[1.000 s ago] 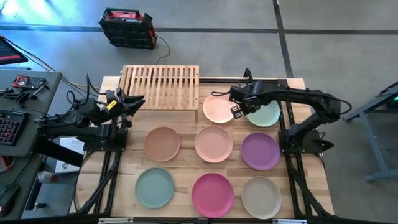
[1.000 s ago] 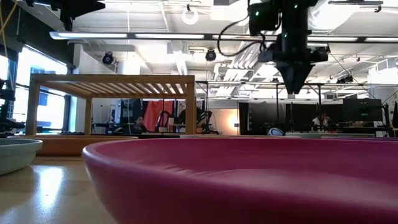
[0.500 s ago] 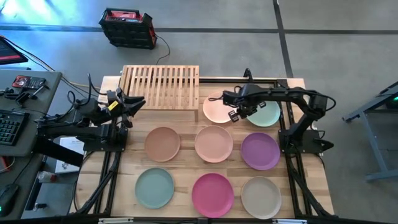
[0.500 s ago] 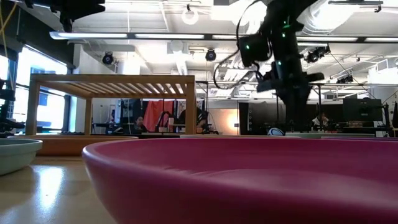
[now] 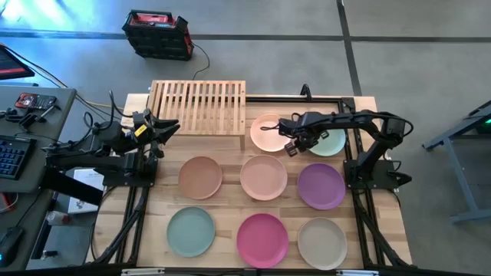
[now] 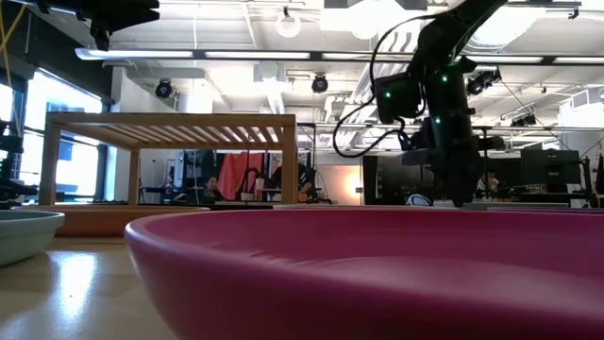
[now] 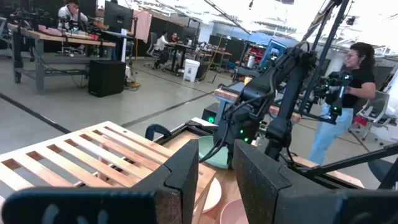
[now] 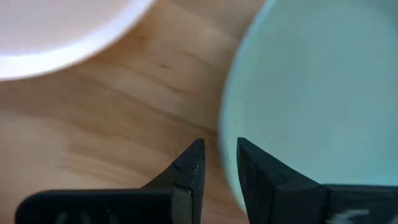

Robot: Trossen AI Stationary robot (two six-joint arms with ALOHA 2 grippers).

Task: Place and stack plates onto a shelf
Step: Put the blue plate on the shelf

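My right gripper [image 5: 291,144] points down at the gap between the peach plate [image 5: 266,132] and the teal plate [image 5: 331,143], low over the table [image 6: 460,201]. In its wrist view the narrowly open fingers [image 8: 217,146] straddle the teal plate's left rim [image 8: 225,140], with the peach plate [image 8: 56,25] beside it. Both plates lie flat on the tabletop. My left gripper [image 5: 170,126] waits, narrowly open [image 7: 216,152], raised beside the slatted wooden shelf [image 5: 198,106] at the far edge. Nothing lies on the shelf. My right gripper comes from above, one finger [image 8: 252,171] over the inside of the teal plate and one [image 8: 189,171] outside it over bare wood. The rim [image 8: 225,140] lies in the gap. Whether either finger touches it, I cannot tell. The plate rests flat on the table.
The brown [image 5: 200,177], pink [image 5: 263,177] and purple [image 5: 321,185] plates lie in the middle row. The sage green [image 5: 190,231], magenta [image 5: 262,240] and beige [image 5: 321,243] plates lie in the near row. A person stands beyond the table [image 7: 348,93].
My right gripper has come down from well above the table to the teal plate's rim, shifting slightly toward the near edge as the arm folded. No plate has moved.
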